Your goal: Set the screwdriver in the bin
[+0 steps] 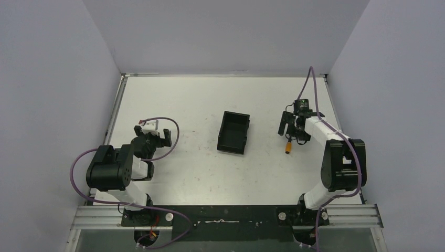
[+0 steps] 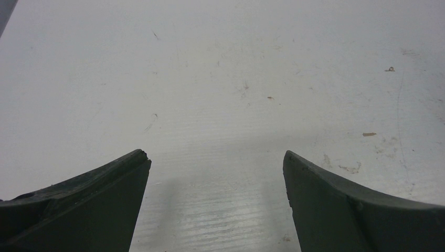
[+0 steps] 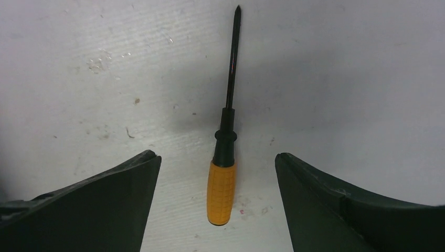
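Right wrist camera gives me the best look. My right gripper (image 3: 216,155) is wide open, with one finger on each side of the screwdriver (image 3: 225,126). Neither finger touches it. The screwdriver lies flat on the table (image 3: 341,79), with its orange handle nearest the camera and its thin dark tip pointing away.

From above, I see it lies well to the right of the bin (image 1: 234,131). The bin sits near the middle of the table with its open top up. My left gripper (image 2: 214,155) is wide open too. It has only bare table under it, on the far side of the bin.

Here is what I think could go wrong. The handle looks round, so if one finger bumps it first, it may roll away. If I close too high, I will pinch only air. If I go too low, the fingers may scrape the table. If I grab the thin dark part, it may slip or tip. On the way over, the long tip could catch the bin's wall and push the bin. The walls are low, so a drop from high up might bounce the screwdriver out.
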Motion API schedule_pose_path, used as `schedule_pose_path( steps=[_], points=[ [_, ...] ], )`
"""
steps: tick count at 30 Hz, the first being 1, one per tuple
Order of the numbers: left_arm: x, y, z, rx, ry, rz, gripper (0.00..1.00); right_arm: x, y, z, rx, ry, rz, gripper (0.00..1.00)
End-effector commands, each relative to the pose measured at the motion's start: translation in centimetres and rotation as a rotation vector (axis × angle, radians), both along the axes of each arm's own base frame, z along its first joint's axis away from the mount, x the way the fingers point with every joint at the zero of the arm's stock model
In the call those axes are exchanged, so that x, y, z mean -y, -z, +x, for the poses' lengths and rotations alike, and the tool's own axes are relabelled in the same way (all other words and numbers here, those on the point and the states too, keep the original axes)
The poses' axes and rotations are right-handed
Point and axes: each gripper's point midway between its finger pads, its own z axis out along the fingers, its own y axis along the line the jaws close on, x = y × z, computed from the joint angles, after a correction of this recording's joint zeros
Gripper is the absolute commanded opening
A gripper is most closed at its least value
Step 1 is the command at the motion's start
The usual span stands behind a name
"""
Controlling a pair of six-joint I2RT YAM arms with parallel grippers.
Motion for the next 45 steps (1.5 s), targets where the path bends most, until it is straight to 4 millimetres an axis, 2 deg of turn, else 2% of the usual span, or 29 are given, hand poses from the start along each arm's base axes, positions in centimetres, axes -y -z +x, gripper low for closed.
schedule_pose_path(
  steps=[1, 8, 9, 12, 13, 17, 25, 29, 31, 33, 36, 38, 40, 41, 45],
  points=[
    [0.1, -1.8, 0.7, 0.062, 0.003, 0.005, 0.97, 0.3, 2.0, 0.1, -0.024, -0.008, -0.004, 0.77],
    [0.1, -1.8, 0.7, 0.062, 0.003, 0.005, 0.97, 0.0, 4.7, -1.1, -0.094, -0.031, 0.006, 0.43],
    [0.1, -1.8, 0.7, 0.063, 0.004, 0.005, 0.97, 0.0, 4.9, -1.2, -0.102, -0.035, 0.007, 0.35],
    [0.1, -1.8, 0.7, 0.063, 0.003, 0.005, 0.97, -0.2, 4.3, -1.1, -0.103, -0.05, 0.01, 0.02],
    [0.1, -1.8, 0.7, 0.063, 0.003, 0.004, 0.97, -0.2, 3.6, -0.9, -0.091, -0.051, 0.01, 0.0],
    [0.1, -1.7, 0.7, 0.061, 0.003, 0.005, 0.97, -0.2, -1.2, -0.1, 0.001, -0.056, -0.002, 0.0],
    [0.1, -1.8, 0.7, 0.062, 0.003, 0.005, 0.97, -0.7, -15.0, 0.2, 0.262, -0.077, -0.01, 0.0],
    [0.1, -1.8, 0.7, 0.061, 0.003, 0.005, 0.97, -3.5, -21.4, 0.8, 0.428, -0.137, 0.031, 0.0],
    [0.1, -1.8, 0.7, 0.062, 0.003, 0.006, 0.97, -6.2, -23.8, 1.2, 0.501, -0.216, 0.055, 0.0],
    [0.1, -1.8, 0.7, 0.062, 0.004, 0.005, 0.97, -9.4, -25.0, 1.6, 0.551, -0.297, 0.093, 0.0],
    [0.1, -1.8, 0.7, 0.063, 0.004, 0.005, 0.97, -14.8, -25.2, 1.7, 0.583, -0.421, 0.13, 0.0],
    [0.1, -1.8, 0.7, 0.063, 0.003, 0.004, 0.97, -18.3, -24.0, 1.6, 0.566, -0.503, 0.13, 0.0],
    [0.1, -1.8, 0.7, 0.062, 0.003, 0.004, 0.97, -20.9, -22.2, 1.7, 0.534, -0.556, 0.1, 0.0],
    [0.1, -1.8, 0.7, 0.062, 0.003, 0.004, 0.97, -22.2, -20.7, 1.8, 0.501, -0.582, 0.088, 0.0],
    [0.1, -1.8, 0.7, 0.061, 0.003, 0.004, 0.97, -24.9, -15.8, 1.7, 0.408, -0.638, 0.061, 0.0]
  ],
)
